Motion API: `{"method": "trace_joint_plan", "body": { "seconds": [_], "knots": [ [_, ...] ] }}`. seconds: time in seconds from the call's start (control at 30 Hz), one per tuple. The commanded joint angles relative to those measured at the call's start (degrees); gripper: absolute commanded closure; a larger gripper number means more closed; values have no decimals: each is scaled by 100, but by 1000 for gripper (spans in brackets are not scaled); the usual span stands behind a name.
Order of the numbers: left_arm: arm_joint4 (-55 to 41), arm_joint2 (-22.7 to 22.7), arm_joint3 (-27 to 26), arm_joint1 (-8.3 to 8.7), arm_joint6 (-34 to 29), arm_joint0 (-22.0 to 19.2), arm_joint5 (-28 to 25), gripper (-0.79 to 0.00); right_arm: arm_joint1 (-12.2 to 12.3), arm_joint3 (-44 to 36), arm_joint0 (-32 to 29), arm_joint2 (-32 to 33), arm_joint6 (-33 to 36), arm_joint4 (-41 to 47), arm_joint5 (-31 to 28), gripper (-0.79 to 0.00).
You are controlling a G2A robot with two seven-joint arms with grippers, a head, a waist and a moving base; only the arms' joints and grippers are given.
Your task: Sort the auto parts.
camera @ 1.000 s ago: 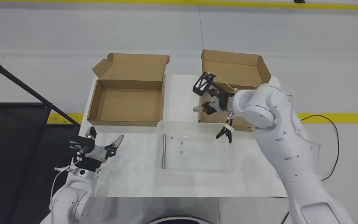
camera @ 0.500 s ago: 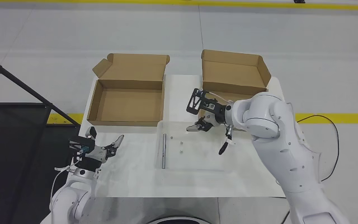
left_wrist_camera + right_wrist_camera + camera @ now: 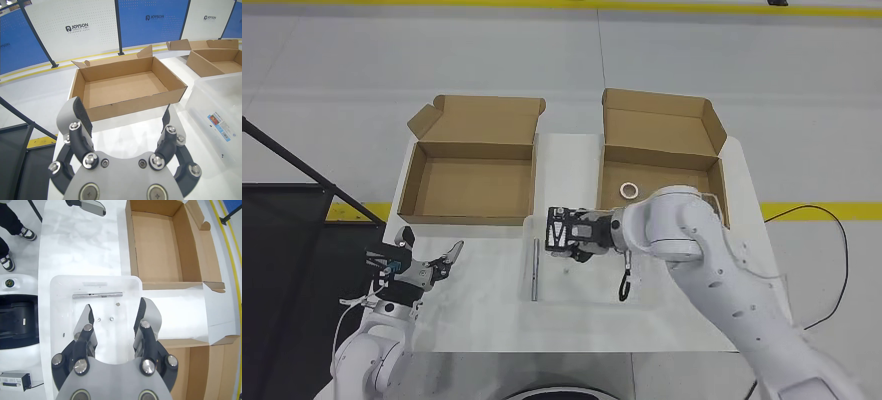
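The right gripper hangs over the clear bin, jaws wide and empty, so a fresh pick looks to be the step in hand. Next it must drop onto one part and close. In the bin lie one metal rod and two small round fasteners. There are two cardboard boxes, and one ring lies in the right box. The left gripper sits wide open near the left box.

You've got the bin front-middle on the table, with the rod lying along its left side. Behind it sit the left box and right box, and there's a ring in the right one.
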Motion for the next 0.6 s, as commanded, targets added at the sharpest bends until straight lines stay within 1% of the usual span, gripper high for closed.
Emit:
{"method": "trace_joint_plan", "body": {
  "seconds": [0.0, 0.13, 0.2, 0.33, 0.4, 0.57],
  "knots": [
    [0, 0, 0, 0, 0, 0, 0, -785, 14, 130, 80, -155, -19, 15, -19, -437],
    [0, 0, 0, 0, 0, 0, 0, -785, 44, 434, 298, -576, -29, 34, -29, -431],
    [0, 0, 0, 0, 0, 0, 0, -785, 49, 606, 409, -764, -11, 83, -12, -388],
    [0, 0, 0, 0, 0, 0, 0, -785, 13, 970, 585, -1096, 69, 291, 69, -342],
    [0, 0, 0, 0, 0, 0, 0, -785, -27, 1152, 660, -1241, 223, 321, 224, -317],
    [0, 0, 0, 0, 0, 0, 0, -785, -152, 1482, 796, -1499, 335, 327, 588, -296]
  ]
}}
